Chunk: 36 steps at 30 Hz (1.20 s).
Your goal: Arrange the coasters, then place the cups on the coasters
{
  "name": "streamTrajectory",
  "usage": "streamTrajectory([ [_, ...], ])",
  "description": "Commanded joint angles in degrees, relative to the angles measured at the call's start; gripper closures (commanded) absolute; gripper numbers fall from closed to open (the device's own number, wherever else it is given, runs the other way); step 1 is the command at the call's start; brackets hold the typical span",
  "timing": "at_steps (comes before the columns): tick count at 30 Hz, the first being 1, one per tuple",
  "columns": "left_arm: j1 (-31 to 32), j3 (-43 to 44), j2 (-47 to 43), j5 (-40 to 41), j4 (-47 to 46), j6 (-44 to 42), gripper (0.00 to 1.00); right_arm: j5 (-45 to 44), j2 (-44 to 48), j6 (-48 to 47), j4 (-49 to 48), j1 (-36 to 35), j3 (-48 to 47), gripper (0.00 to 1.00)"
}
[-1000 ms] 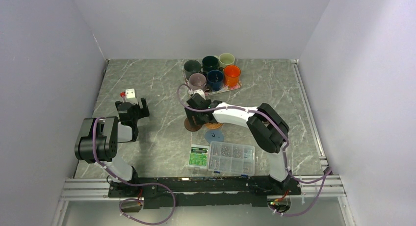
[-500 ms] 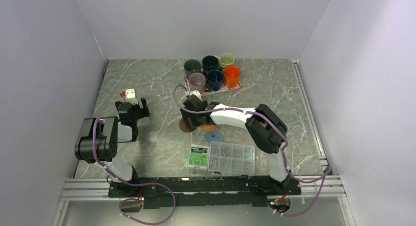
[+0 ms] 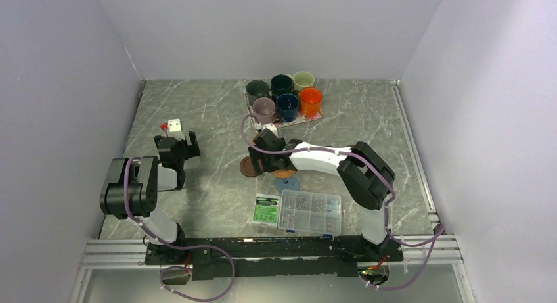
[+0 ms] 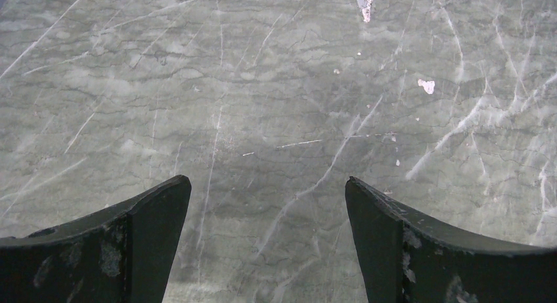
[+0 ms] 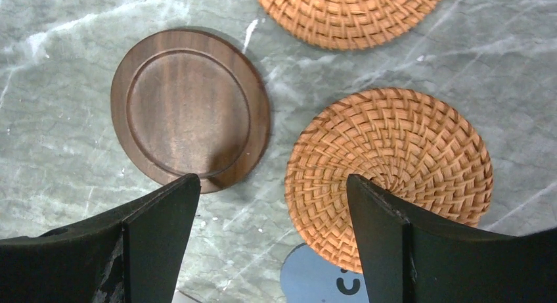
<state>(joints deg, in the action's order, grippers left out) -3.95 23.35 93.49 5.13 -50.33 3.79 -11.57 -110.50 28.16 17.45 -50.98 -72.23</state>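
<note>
Jaws of the right gripper [image 5: 269,181] have widened over the brown coaster [image 5: 190,109].

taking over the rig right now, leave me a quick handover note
Left claw: open, empty, over bare table, away from the work.
Right claw: open, empty, above the coasters.
Coasters: the dark brown coaster lies on its own. A woven coaster beside it overlaps the light blue coaster. A second woven coaster lies just beyond. The other two are not visible.
Cups: all six on the floral tray at the far side.
Done: some coasters laid out.
Left: finish arranging the coasters, then move every cup onto one.
</note>
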Motion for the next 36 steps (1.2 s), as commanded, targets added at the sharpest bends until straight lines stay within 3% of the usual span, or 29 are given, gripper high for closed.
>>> streamTrajectory([
  [1,-0.1,-0.12,-0.03,-0.83,-2.89,-0.63,0.06,1.29,3.15,2.54,-1.09,1.83,3.63,0.12],
  [9,-0.1,-0.06,0.01,-0.83,-2.84,-0.62,0.06,1.62,6.62,2.69,-3.21,5.04,9.39,0.12],
  [36,-0.1,-0.07,0.03,-0.8,-2.85,-0.61,0.06,2.0,9.92,-0.27,-6.77,13.35,15.52,0.12],
])
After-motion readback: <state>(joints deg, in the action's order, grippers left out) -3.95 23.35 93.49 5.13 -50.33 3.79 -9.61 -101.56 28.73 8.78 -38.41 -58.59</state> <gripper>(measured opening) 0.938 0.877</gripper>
